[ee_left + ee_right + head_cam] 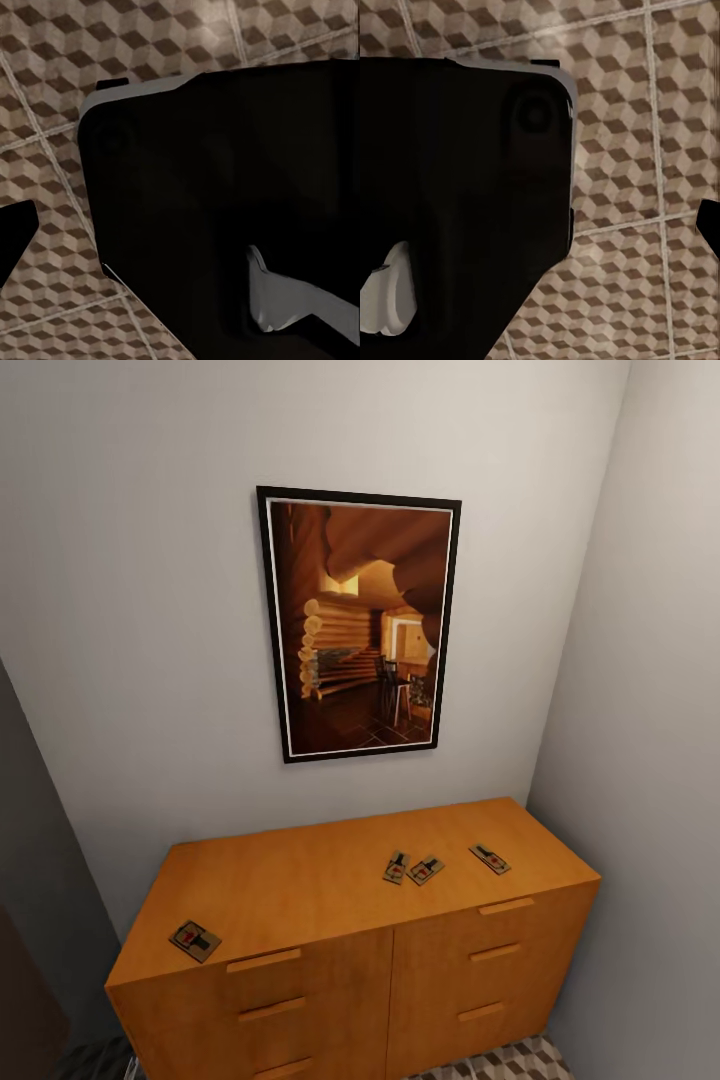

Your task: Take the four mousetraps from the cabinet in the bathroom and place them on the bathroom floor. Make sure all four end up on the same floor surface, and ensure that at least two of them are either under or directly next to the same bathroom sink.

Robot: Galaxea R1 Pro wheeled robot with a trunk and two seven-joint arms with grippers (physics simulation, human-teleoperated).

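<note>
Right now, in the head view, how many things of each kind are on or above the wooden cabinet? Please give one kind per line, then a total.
Mousetraps on the cabinet top: 4 (one at the front left, two side by side, one at the right)
Framed picture on the wall: 1
Total: 5

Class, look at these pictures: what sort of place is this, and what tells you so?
Probably a corner of a home: a wooden cabinet with drawers, a framed picture on the wall, and cube-patterned floor tiles.
</note>
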